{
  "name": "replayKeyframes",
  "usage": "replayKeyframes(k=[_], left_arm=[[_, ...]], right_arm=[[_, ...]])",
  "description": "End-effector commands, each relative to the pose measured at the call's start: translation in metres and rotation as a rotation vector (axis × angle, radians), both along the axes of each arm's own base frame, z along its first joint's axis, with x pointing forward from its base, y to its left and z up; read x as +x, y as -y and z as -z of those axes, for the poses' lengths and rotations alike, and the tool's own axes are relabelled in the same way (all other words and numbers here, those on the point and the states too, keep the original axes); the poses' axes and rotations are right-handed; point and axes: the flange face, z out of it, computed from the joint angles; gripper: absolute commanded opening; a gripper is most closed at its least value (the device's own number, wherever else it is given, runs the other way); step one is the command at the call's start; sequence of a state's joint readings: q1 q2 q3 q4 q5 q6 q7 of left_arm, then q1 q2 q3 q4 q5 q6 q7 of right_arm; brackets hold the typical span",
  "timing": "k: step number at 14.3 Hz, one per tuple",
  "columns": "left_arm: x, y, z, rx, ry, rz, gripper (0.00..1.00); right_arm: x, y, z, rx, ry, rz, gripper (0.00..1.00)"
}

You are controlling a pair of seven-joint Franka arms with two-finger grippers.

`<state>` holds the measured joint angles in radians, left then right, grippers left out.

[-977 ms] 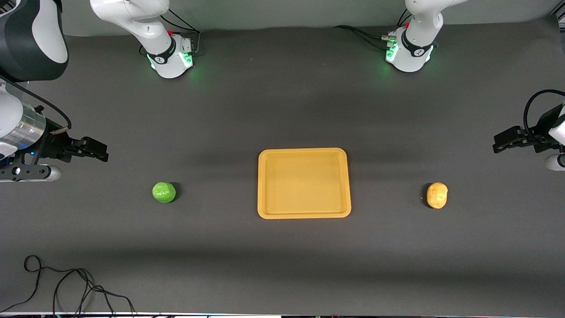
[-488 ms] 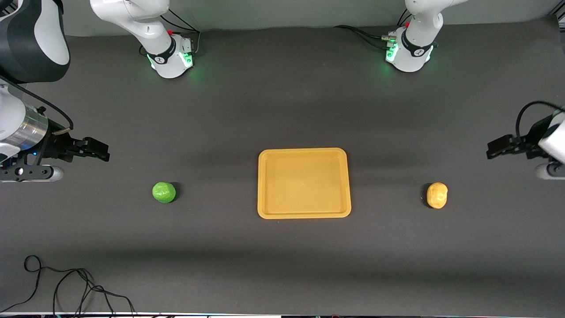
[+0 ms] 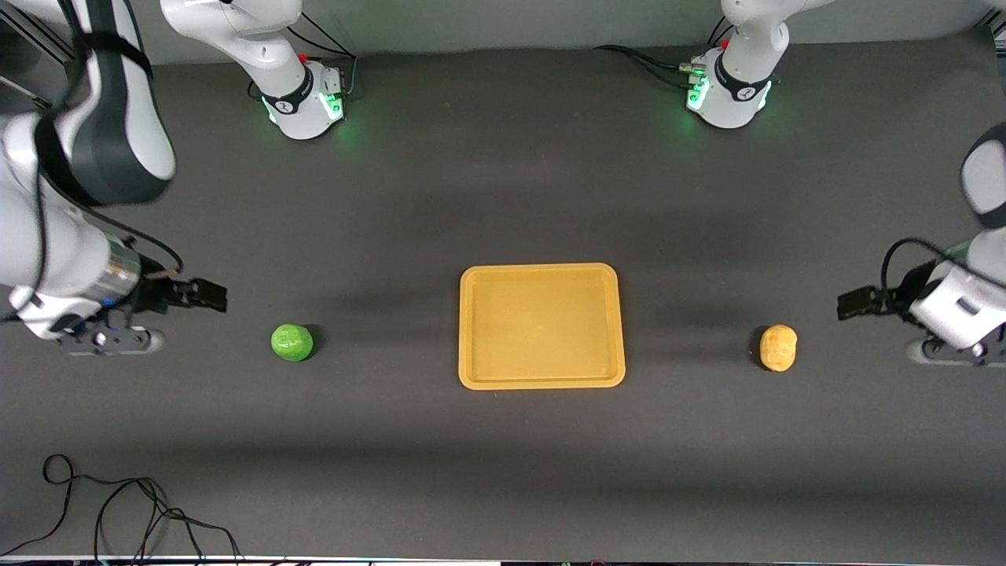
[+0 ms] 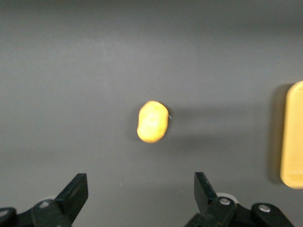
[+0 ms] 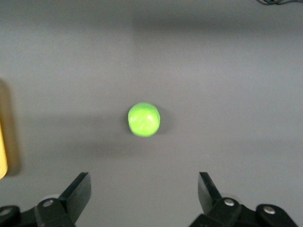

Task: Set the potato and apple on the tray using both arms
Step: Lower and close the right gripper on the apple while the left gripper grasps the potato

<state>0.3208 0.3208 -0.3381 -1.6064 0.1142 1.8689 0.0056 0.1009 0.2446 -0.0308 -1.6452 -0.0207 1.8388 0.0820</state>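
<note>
The yellow-orange tray [image 3: 471,330] lies flat mid-table and holds nothing. The green apple [image 3: 291,343] sits on the mat toward the right arm's end; it also shows in the right wrist view [image 5: 144,119]. The tan potato [image 3: 778,347] sits toward the left arm's end and shows in the left wrist view [image 4: 153,122]. My right gripper [image 3: 211,296] is open and empty above the mat, short of the apple. My left gripper [image 3: 853,303] is open and empty above the mat, short of the potato. Each wrist view shows its fruit ahead of the open jaws.
A black cable [image 3: 118,503] loops on the mat at the near edge toward the right arm's end. The tray's edge shows in the left wrist view [image 4: 293,137]. Both white arm bases [image 3: 306,98] stand at the table's back.
Both arms have swung in from the table's ends. The right gripper moved toward the apple and the left gripper toward the potato. The fruits and tray have not moved.
</note>
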Motion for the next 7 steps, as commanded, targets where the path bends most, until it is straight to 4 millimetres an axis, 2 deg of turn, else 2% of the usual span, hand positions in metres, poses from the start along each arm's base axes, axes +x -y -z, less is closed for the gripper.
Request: replayKeyframes(k=[1, 4, 7], left_arm=[[0.014, 0.0, 0.064, 0.0, -0.005, 0.034, 1.0], [0.011, 0.005, 0.108, -0.004, 0.007, 0.051, 1.0], [0.014, 0.006, 0.171, 0.02, 0.018, 0.089, 1.0]], right_arm=[[-0.006, -0.002, 0.038, 0.008, 0.044, -0.029, 1.0], [-0.02, 0.0, 0.089, 0.014, 0.099, -0.021, 1.0], [-0.024, -0.003, 0.14, 0.023, 0.137, -0.022, 1.0]])
